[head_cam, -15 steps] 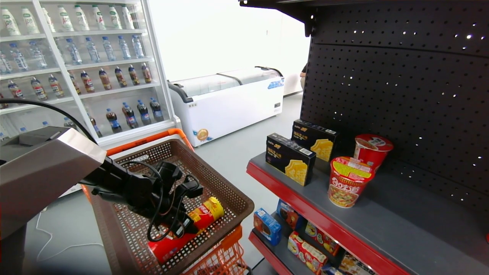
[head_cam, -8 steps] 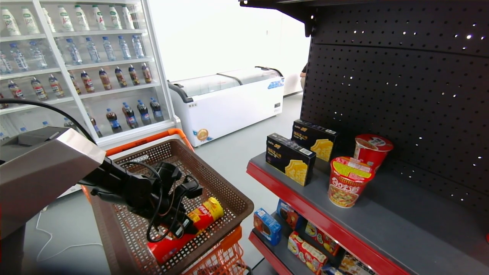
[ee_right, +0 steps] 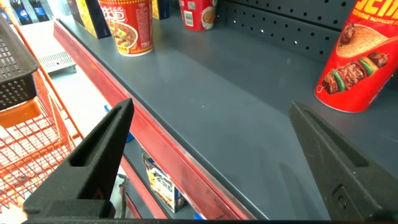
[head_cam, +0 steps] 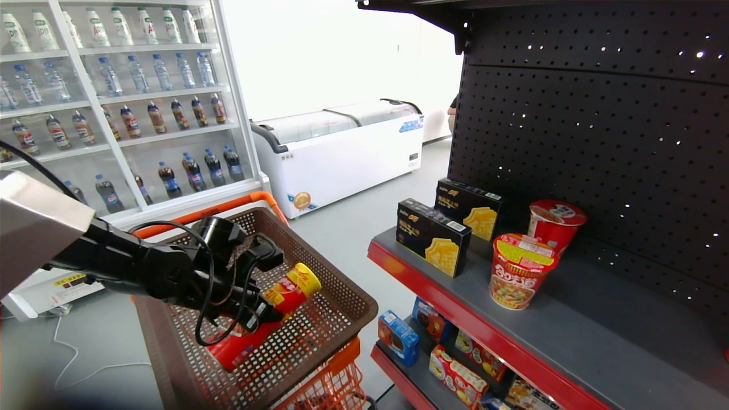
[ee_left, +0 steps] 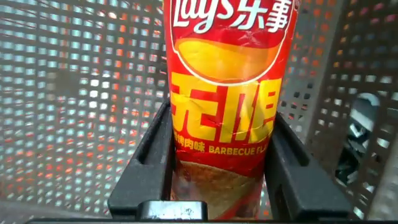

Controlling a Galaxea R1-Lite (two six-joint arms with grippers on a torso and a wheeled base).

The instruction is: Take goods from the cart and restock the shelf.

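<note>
Chip can (head_cam: 267, 313), red with a yellow lid: held in the left pincer (head_cam: 259, 312) inside the brown basket (head_cam: 347, 296) on top of the orange cart (head_cam: 336, 387). The can lay tilted, lid end higher and pointing toward the shelf (head_cam: 569, 341), bottom end low over the basket's mesh floor. Could not tell whether that end touched the mesh.

Left wrist view: the can (ee_left: 227, 106) sat between the two black fingers (ee_left: 152, 168) of the left pincer (ee_left: 224, 183), each pressed against a side of its lower half. Mesh wall and floor behind it.

Right pincer (ee_right: 211, 168): jaws spread wide, holding nothing, positioned over the front edge of the grey shelf board (ee_right: 205, 112), above the red front strip.

On the shelf: a noodle cup (head_cam: 518, 270) near the front, a red cup (head_cam: 555, 222) just behind it, and two black boxes (head_cam: 433, 236) to their left, one behind the other. In the right wrist view a red can (ee_right: 357, 62) stood upright near the perforated back panel, well apart from the noodle cup (ee_right: 127, 25).
</note>
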